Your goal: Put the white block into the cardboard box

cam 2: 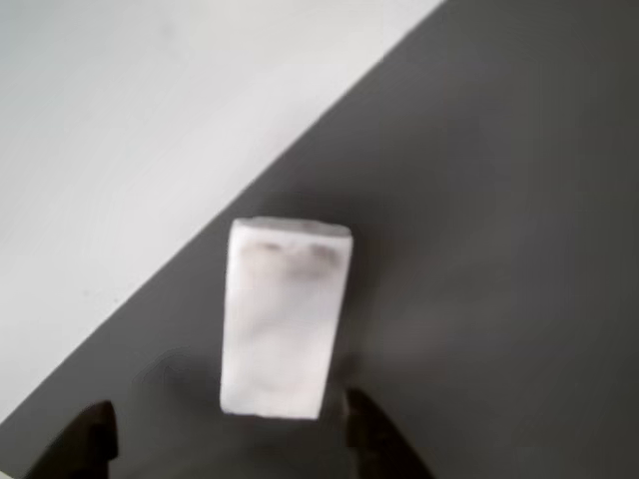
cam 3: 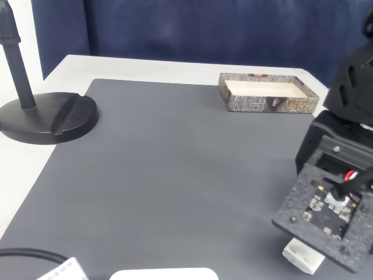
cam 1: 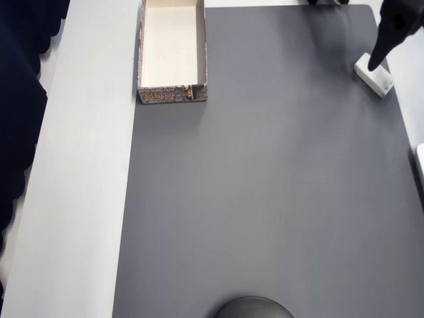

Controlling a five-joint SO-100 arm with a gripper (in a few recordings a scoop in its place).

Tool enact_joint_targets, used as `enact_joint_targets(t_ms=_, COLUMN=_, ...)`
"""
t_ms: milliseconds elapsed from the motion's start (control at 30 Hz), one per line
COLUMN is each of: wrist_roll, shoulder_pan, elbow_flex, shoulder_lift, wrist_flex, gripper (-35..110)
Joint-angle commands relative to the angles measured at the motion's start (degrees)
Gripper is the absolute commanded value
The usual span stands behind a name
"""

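My black claw (cam 2: pixel 225 439) gapes wide over the small white rectangular block (cam 2: pixel 285 317); I should centre, descend, then close across its narrow sides.

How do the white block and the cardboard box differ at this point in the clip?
The white block is a small solid brick; the cardboard box is much larger, open-topped and hollow. The block is plain white; the box carries a brown-grey print outside. The block lies near the grey mat's right edge in the overhead view, between the open claw fingers; the box sits at the mat's top-left corner. Both are rectangular.
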Motion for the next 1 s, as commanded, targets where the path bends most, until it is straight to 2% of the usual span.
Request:
enact_joint_targets(t_ms=0, wrist_roll=0.8, shoulder_pan=0.4, elbow_flex=0.0, shoulder_lift=-0.4, wrist_flex=-1.4, gripper=33)
enact_joint_targets(t_ms=967, wrist_roll=0.9, shoulder_pan=1.6, elbow_flex=0.5, shoulder_lift=-4.6, wrist_flex=-5.2, gripper=32)
